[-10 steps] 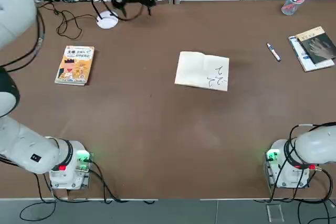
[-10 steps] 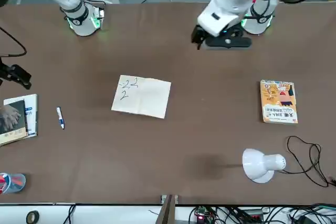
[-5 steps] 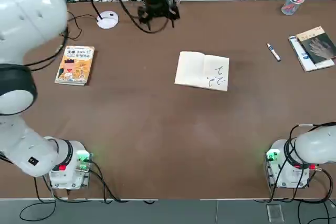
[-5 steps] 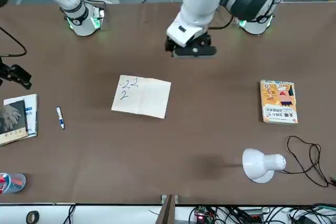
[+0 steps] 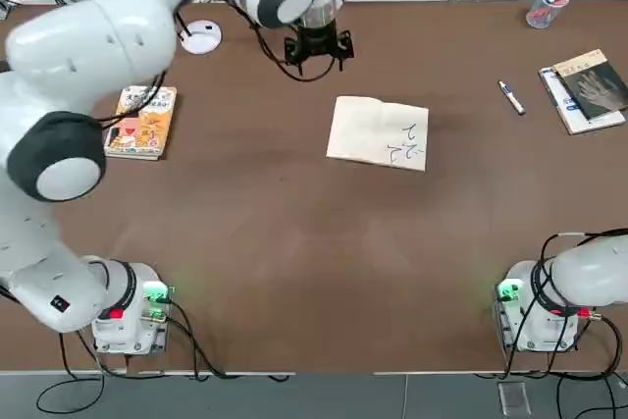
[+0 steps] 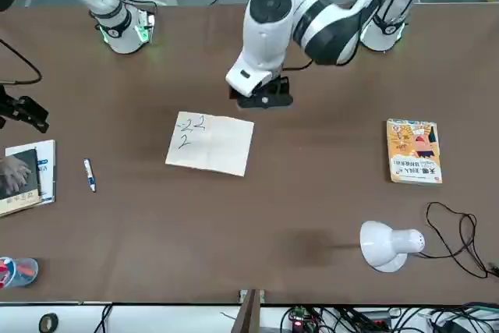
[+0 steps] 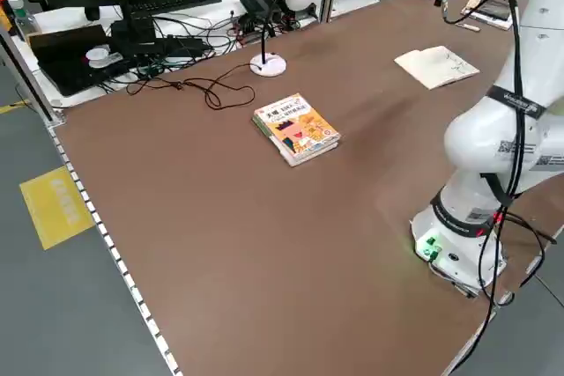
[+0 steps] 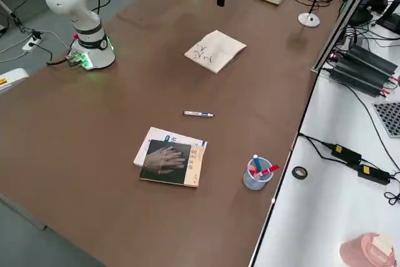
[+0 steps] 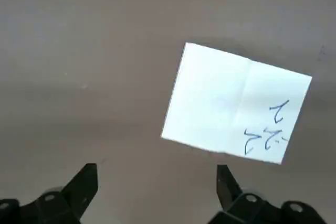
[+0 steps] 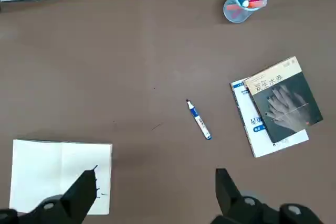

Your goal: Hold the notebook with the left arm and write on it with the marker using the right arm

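notebook [image 7: 436, 67] — open | book [image 7: 296, 129] — near lamp [image 7: 268, 64]

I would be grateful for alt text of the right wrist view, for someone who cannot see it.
The open right gripper hangs above a brown table, a blue-and-white marker lying beyond it. An open notebook lies partly behind one finger; opposite are two stacked books and a cup of pens.

Count, relative to the notebook [image 5: 378, 133]: notebook, 1 (open, three pen figures on one page). Books: 3 in all; 1 orange-covered [image 6: 414, 151] on the left arm's side, 2 overlapping [image 8: 172, 162] on the right arm's side. Loose marker [image 10: 199, 119]: 1, between notebook and overlapping pair. Pen cup [image 8: 257, 176]: 1. Lamp [image 6: 390, 246]: 1. Robot arms: 2.
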